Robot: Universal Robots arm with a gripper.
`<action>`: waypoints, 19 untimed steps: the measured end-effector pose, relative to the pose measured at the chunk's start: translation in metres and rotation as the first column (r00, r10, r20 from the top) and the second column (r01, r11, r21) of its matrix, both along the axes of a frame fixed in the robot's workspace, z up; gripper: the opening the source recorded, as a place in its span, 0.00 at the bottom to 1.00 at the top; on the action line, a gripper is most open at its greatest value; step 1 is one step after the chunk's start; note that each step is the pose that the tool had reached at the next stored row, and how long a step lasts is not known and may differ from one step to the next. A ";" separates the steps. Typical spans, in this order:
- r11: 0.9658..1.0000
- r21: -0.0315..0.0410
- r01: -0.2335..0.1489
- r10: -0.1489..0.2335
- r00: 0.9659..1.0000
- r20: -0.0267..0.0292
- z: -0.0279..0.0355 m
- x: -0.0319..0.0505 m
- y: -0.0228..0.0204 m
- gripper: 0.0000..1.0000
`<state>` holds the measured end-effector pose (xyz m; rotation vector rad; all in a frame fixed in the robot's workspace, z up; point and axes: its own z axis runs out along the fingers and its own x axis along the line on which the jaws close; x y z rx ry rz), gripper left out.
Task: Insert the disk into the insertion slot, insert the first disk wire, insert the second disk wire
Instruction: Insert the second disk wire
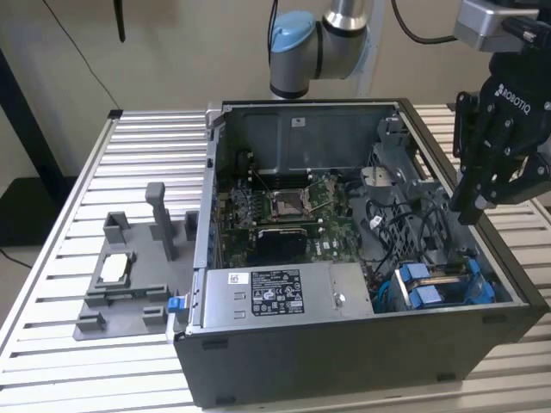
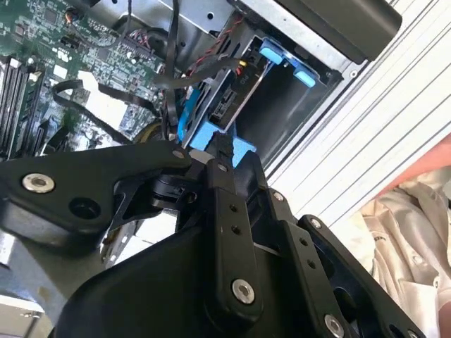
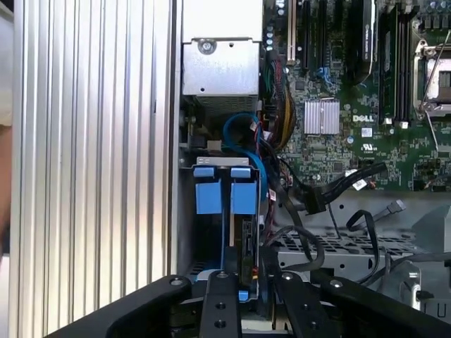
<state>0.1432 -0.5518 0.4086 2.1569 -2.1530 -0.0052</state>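
The disk [image 1: 441, 286] stands on edge in the insertion slot [image 3: 184, 225], at the case's [image 1: 344, 366] near corner on the exterior view's right, likely seated. The gripper [image 1: 472, 208] hovers above, jaws narrow and empty.

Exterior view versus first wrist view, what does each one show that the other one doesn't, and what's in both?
Exterior view's own: the grey fixture plate beside the case on the exterior view's left, and the arm's blue-capped joint beyond the case. First wrist view's own: a blue cable loop next to the power-supply box. Shared: the disk's blue carrier sitting in the insertion slot, the motherboard, and the gripper near that slot.
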 end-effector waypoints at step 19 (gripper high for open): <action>1.000 0.015 -0.018 0.018 1.000 0.015 0.0020 -0.0411 0.0019 0.27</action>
